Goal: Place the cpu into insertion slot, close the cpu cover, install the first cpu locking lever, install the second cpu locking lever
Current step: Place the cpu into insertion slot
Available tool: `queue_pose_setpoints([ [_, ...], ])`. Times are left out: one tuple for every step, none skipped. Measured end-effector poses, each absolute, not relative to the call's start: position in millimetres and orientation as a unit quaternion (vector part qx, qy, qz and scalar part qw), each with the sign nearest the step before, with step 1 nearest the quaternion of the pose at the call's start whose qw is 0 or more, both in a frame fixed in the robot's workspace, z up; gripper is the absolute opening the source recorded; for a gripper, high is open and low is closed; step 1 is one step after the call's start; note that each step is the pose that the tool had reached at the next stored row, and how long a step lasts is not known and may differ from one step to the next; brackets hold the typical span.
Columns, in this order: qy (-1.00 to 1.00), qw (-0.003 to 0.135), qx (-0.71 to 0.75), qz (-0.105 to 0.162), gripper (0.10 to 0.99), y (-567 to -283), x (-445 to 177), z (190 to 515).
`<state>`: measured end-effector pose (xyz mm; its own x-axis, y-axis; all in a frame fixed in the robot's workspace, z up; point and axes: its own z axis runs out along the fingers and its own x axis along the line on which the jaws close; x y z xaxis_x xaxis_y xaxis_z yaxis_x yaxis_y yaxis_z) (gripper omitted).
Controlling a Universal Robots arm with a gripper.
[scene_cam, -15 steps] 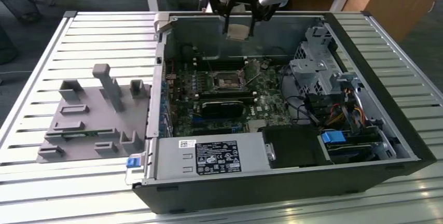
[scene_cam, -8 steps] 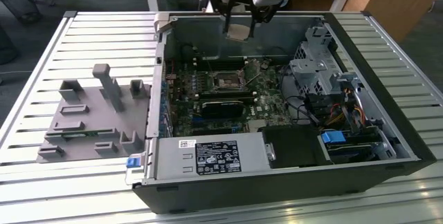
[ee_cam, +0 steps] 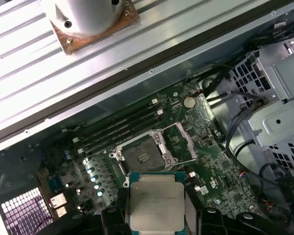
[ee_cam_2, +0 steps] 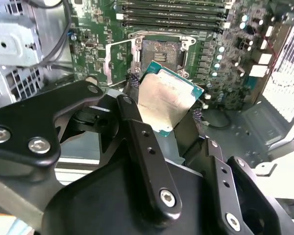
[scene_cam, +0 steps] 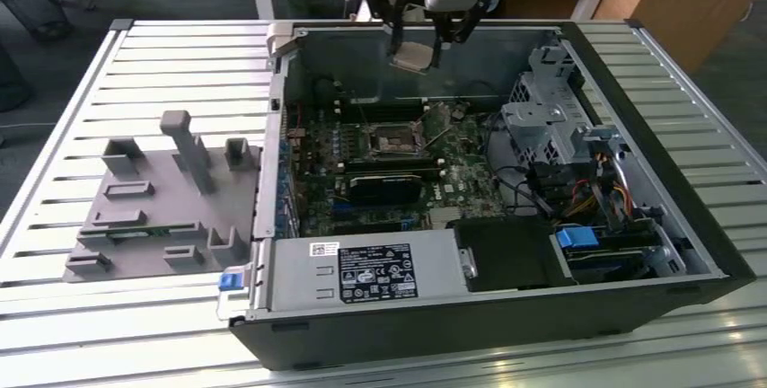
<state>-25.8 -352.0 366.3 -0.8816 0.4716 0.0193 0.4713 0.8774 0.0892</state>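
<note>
My gripper (scene_cam: 418, 52) hangs above the far part of the open computer case and is shut on the cpu (scene_cam: 410, 57). In both wrist views the cpu (ee_cam_2: 165, 100) (ee_cam: 156, 207) is a flat silver square with a teal rim, pinched by its edges between black fingers (ee_cam_2: 137, 127). The insertion slot (scene_cam: 393, 143) (ee_cam_2: 159, 52) (ee_cam: 142, 156) lies open on the green motherboard, below the chip and apart from it. The cpu cover (ee_cam_2: 118, 61) (ee_cam: 179, 143), a thin silver frame, stands swung up beside the slot.
A grey fixture (scene_cam: 156, 199) with upright posts lies on the slatted table at the exterior view's left. Inside the case sit a power supply (scene_cam: 359, 271), a metal drive cage (scene_cam: 551, 119) with cables, memory sticks (ee_cam_2: 171, 14) and a long black card (scene_cam: 390, 186).
</note>
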Motion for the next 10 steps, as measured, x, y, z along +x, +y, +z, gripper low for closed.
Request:
queue_pose_setpoints([
  [0.967, 0.002, 0.25, 0.046, 0.537, -351.9, -25.8, 366.3],
  [0.965, 0.002, 0.257, 0.046, 0.537, -352.0, -25.8, 366.2],
  [0.963, 0.002, 0.264, 0.046, 0.537, -352.0, -25.8, 366.1],
  [0.962, 0.003, 0.271, 0.046, 0.537, -351.9, -25.8, 366.0],
  [0.959, 0.003, 0.278, 0.046, 0.537, -351.9, -25.8, 366.0],
  [0.957, 0.004, 0.285, 0.046, 0.537, -351.9, -25.8, 365.9],
  [0.955, 0.004, 0.292, 0.046, 0.537, -351.9, -25.8, 365.8],
  [0.953, 0.004, 0.299, 0.046, 0.537, -351.9, -25.8, 365.7],
  [0.951, 0.004, 0.306, 0.046, 0.537, -351.9, -25.8, 365.6],
  [0.949, 0.005, 0.313, 0.045, 0.537, -351.9, -25.8, 365.6],
])
